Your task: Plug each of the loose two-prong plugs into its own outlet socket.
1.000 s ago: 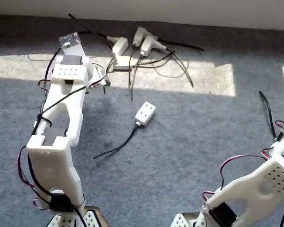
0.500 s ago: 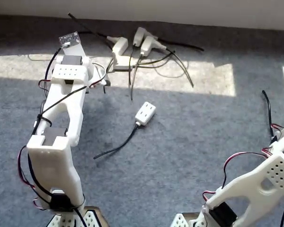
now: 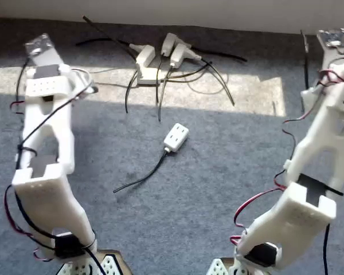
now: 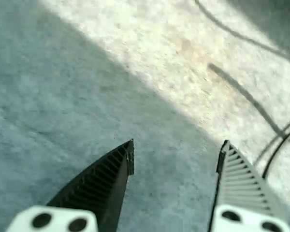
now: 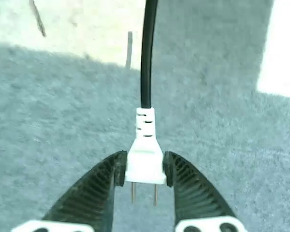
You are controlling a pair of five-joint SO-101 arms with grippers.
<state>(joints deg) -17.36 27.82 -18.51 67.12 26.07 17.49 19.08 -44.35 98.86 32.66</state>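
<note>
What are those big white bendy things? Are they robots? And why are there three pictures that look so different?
Yes, they are two robot arms. One picture comes from a camera up high, looking down at the grey carpet: the left arm is on one side, the right arm on the other. Each of the other two pictures comes from a little camera on an arm's wrist, so you see its pincers, called a gripper, from close up. The left gripper is open and holds nothing. The right gripper is pinching a white plug with two metal prongs and a black cord. On the carpet lies a white outlet block with its own cord, and farther back a bunch of white plugs and cords.
</note>
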